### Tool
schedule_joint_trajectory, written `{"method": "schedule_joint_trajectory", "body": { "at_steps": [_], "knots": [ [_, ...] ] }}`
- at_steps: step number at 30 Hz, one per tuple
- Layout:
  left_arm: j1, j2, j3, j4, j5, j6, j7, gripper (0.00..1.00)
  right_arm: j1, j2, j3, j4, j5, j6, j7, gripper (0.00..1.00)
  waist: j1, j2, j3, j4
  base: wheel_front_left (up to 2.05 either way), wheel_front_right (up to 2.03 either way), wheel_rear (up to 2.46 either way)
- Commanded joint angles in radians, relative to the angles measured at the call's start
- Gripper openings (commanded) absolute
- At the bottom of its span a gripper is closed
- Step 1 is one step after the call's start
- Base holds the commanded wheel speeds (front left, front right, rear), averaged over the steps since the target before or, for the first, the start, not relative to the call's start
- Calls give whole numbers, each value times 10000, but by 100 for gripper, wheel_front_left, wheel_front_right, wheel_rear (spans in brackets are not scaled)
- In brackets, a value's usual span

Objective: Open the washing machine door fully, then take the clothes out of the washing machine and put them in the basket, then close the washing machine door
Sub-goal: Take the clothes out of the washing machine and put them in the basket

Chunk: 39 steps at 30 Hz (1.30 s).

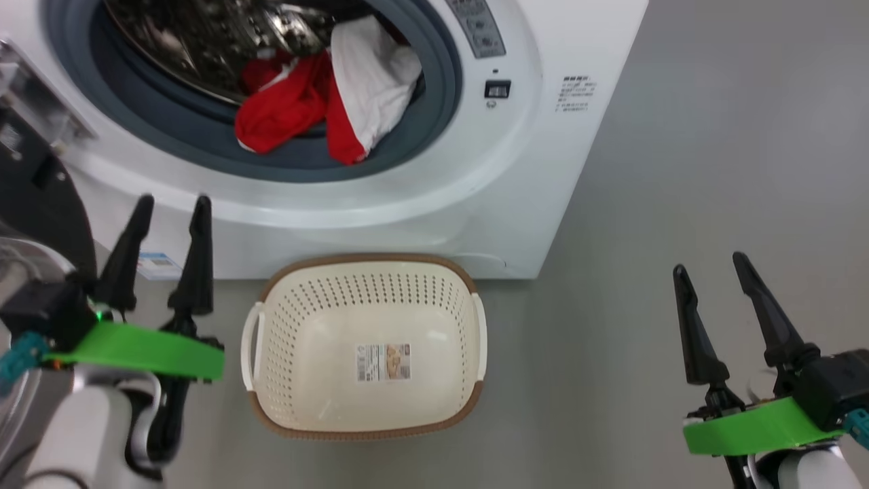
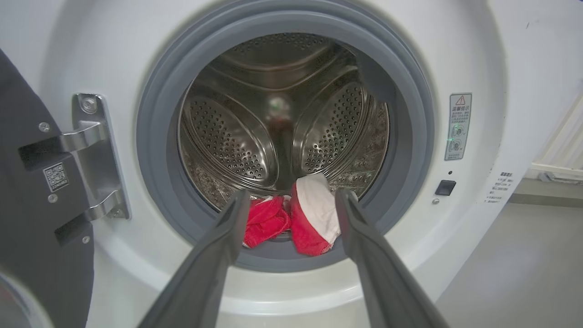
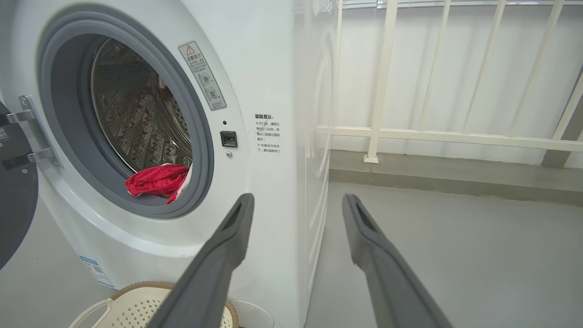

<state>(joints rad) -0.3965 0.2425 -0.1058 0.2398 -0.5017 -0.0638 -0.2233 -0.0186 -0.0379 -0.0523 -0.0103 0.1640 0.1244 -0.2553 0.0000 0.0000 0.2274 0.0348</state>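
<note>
Door (image 2: 32,259) open — red, white clothes (image 1: 319,102) in washer (image 1: 489,176)

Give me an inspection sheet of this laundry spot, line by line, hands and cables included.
surface: grey floor, smooth.
job's things: washing machine door open, at the left; red and white clothes at the drum's mouth in the washing machine; basket on the floor before it, holding no clothes.
clutter: nothing seen.
grippers: left hand open, empty, pointing at the drum; right hand open, empty, off to the machine's right.
cables: pale loop at the left wrist, perhaps a cable.
surroundings: white railing beyond the machine.
</note>
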Motion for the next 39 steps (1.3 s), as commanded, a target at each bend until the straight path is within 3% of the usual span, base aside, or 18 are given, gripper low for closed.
{"method": "schedule_joint_trajectory", "body": {
  "at_steps": [1,20,30,39],
  "knots": [
    [-526,328,302,-75,51,-101,-112,100,-370,-123,223,-313,-92,63,-55,100,0,0,653,-125,0,0,0],
    [-4947,322,-470,3155,1133,-287,-332,100,-1392,-123,451,-488,-61,63,-63,100,0,0,2832,-402,0,0,0],
    [-7240,902,-1084,5721,1708,-400,312,100,-1857,-123,638,-399,61,63,-64,100,0,0,3608,-927,0,0,0],
    [-8358,1409,-1677,6852,2392,-331,710,100,-2132,-123,990,-301,289,63,-64,100,0,0,3997,-1272,0,0,0]
  ]
}}
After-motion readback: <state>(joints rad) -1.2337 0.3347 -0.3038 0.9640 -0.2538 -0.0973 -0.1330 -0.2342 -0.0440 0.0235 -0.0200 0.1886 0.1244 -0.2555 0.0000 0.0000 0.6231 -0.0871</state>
